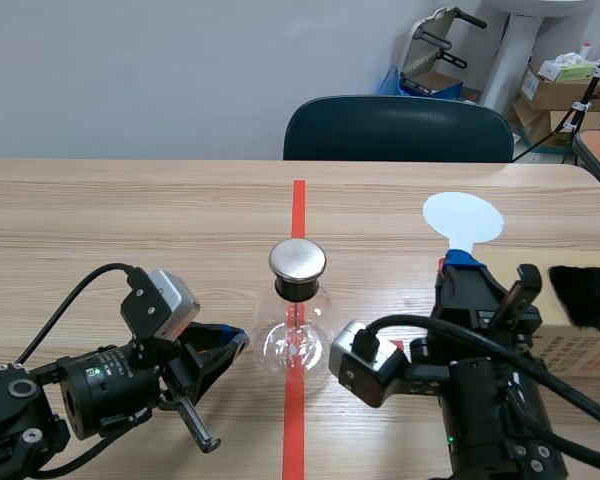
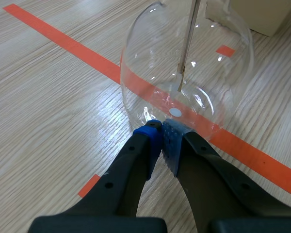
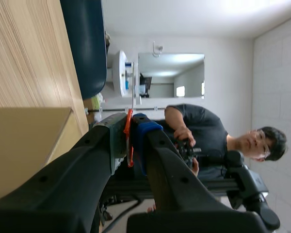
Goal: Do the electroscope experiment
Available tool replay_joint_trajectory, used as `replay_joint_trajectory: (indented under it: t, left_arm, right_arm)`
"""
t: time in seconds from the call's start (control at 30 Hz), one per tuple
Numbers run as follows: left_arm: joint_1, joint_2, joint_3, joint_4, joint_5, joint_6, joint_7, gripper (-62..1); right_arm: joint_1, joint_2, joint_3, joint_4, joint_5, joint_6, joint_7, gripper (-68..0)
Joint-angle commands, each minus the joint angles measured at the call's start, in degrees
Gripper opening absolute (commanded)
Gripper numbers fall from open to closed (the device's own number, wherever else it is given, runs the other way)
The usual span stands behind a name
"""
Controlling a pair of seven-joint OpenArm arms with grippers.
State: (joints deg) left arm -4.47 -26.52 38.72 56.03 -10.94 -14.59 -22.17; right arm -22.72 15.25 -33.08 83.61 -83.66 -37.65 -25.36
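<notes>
Our left gripper (image 2: 162, 129), jaws closed on nothing, rests at the foot of the clear glass flask electroscope (image 1: 295, 340) on the wooden table (image 1: 130, 220); 1 nudge could topple it. Our right gripper (image 3: 130, 128) pinches a white round paddle (image 1: 463, 217), which might slip.

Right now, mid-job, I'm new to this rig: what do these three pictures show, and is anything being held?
Two black robot arms stand at a table. The wide picture looks from between them; the other two come from a camera on each wrist. A glass flask with a metal cap stands on the red tape. The left gripper is shut, empty, at the flask's base. The right gripper pinches a thin paddle with a white round end. A box sits by the right arm.
</notes>
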Motion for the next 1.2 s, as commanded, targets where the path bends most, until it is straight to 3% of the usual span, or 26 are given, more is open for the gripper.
replay_joint_trajectory:
  t: [0.0, 0.4, 0.6, 0.8, 1.17]
  left_arm:
    - [-0.1, 0.0, -0.3, 1.0, -0.3, 0.1, -0.7, -57.5]
    - [-0.1, 0.0, -0.3, 1.0, -0.3, 0.1, -0.7, -57.5]
    - [-0.1, 0.0, -0.3, 1.0, -0.3, 0.1, -0.7, -57.5]
    - [-0.1, 0.0, -0.3, 1.0, -0.3, 0.1, -0.7, -57.5]
    - [-0.1, 0.0, -0.3, 1.0, -0.3, 0.1, -0.7, -57.5]
  right_arm:
    - [0.6, 0.5, 0.4, 1.0, 0.0, -0.4, 1.8, -65.8]
    - [0.7, 0.5, 0.4, 1.0, 0.0, -0.4, 23.2, -65.8]
    - [0.7, 0.5, 0.4, 1.0, 0.0, -0.4, 30.2, -65.8]
    - [0.7, 0.5, 0.4, 1.0, 0.0, -0.4, 33.4, -65.8]
    - [0.7, 0.5, 0.4, 1.0, 0.0, -0.4, 33.7, -65.8]
